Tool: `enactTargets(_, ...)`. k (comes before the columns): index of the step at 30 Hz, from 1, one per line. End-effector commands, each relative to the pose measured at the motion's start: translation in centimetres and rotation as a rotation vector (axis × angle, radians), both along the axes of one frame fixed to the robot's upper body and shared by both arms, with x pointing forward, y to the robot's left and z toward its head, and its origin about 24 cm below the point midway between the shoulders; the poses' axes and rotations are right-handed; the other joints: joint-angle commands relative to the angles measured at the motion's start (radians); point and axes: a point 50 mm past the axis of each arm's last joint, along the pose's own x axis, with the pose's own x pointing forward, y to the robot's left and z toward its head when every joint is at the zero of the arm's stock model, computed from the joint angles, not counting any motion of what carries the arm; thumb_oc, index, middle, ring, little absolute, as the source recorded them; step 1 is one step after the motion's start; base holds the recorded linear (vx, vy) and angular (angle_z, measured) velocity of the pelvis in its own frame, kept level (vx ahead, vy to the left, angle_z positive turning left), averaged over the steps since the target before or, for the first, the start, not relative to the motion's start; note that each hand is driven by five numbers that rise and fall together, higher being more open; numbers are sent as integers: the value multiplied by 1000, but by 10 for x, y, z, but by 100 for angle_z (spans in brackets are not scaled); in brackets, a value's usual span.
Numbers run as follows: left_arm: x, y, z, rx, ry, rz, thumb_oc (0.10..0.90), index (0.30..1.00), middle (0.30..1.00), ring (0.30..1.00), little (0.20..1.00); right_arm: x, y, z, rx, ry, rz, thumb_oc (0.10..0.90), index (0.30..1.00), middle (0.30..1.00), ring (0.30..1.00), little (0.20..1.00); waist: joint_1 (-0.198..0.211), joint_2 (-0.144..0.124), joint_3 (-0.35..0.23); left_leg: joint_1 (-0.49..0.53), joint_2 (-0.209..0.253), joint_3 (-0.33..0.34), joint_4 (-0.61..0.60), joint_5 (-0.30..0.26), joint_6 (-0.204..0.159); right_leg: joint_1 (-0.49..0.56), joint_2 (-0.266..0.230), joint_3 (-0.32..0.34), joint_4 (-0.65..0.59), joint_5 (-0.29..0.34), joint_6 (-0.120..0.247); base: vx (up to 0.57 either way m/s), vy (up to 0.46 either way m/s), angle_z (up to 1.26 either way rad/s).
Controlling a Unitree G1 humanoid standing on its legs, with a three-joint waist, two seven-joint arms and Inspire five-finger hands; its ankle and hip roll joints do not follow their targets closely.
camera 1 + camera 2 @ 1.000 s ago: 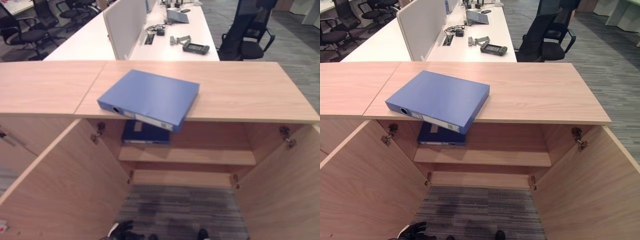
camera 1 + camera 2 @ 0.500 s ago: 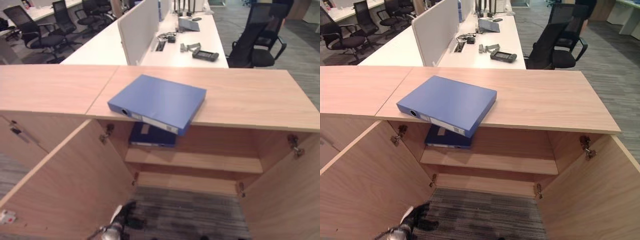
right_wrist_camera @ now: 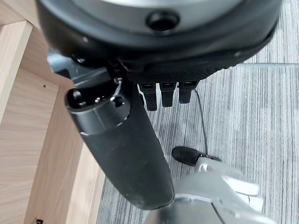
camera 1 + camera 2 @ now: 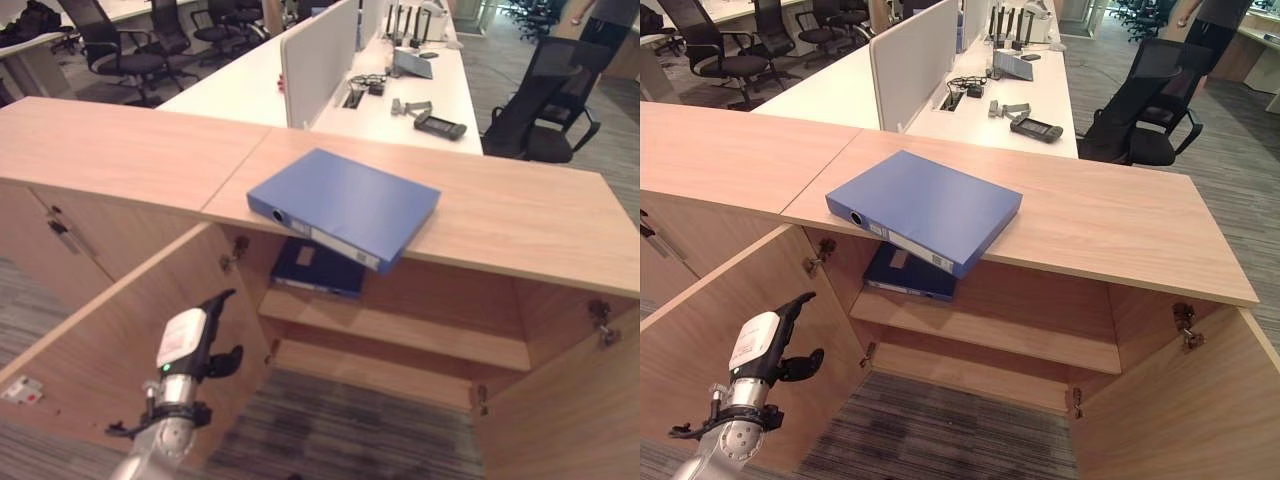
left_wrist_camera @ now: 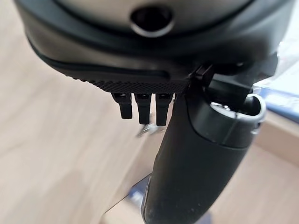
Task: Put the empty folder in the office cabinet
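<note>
**A:** Blue folder [image 4: 345, 205] is lying flat on the wooden cabinet top [image 4: 520, 215], one corner poking out past the front edge, right above the open compartment. Nothing's touching it.

**B:** Second one inside?

**A:** Yep, a darker blue folder [image 4: 908, 274] lies flat on the upper shelf [image 4: 990, 330], straight under the first. Both cabinet doors [image 4: 130, 340] hang wide open.

**B:** Where are the hands?

**A:** Left hand [image 4: 190, 345] shows at about 7 o'clock in the head views, in front of the left door, fingers loose and spread, holding nothing, well apart from the folder. Its wrist view adds blurry wood past straight fingers [image 5: 140, 105].

**B:** And the right?

**A:** Right hand [image 3: 140, 102] shows up in its own wrist view, fingers relaxed and empty, over grey carpet [image 3: 261, 112] beside a wooden door edge.

**B:** Background?

**A:** White desks [image 4: 970, 90] and black office chairs [image 4: 1145, 95] at 12 o'clock.
</note>
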Motion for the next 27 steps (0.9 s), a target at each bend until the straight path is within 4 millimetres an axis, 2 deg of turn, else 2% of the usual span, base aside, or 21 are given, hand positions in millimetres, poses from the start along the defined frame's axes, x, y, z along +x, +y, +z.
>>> enactTargets(1,38,-17,90,110,-444,-156,800,900,900,900,900,34,-9,8,-29,-83,46,800,900,900,900,900,-2,22,29,39,1,4,-3,-97,-33,52,-15,14,39,-149,65,0,0,0)
enactTargets(2,38,-17,91,112,-444,-157,800,900,900,900,900,34,-9,8,-27,-84,45,800,900,900,900,900,-1,21,30,40,1,4,-3,-97,-33,52,-15,14,39,-149,65,0,0,0)
enactTargets(4,41,-28,117,184,-529,-252,800,900,900,900,900,31,-9,8,-26,-69,65,800,900,900,900,900,-10,32,27,44,2,9,-3,-97,-35,55,-13,15,38,-150,66,6,-6,-2)
enactTargets(8,43,-33,127,209,-555,-294,800,900,900,900,900,29,-11,8,-30,-62,70,800,900,900,900,900,-17,37,26,46,2,13,-3,-98,-37,56,-13,16,36,-149,67,10,-5,-5)
enactTargets(12,48,-42,150,260,-621,-370,800,900,900,900,900,30,-18,10,-54,-50,83,800,900,900,900,900,-36,56,22,53,2,23,-3,-98,-40,57,-11,19,32,-148,69,3,-1,-2)
enactTargets(21,53,-56,174,311,-713,-435,800,900,900,900,900,32,-21,12,-64,-68,87,800,900,900,900,900,-57,75,19,57,0,38,-3,-100,-41,57,-11,26,21,-142,73,4,0,-5)
enactTargets(27,60,-63,182,335,-724,-466,800,900,900,900,900,28,-20,11,-58,-62,84,800,900,900,900,900,-78,84,15,63,-3,51,-3,-104,-41,61,-13,37,18,-142,75,10,4,-7)
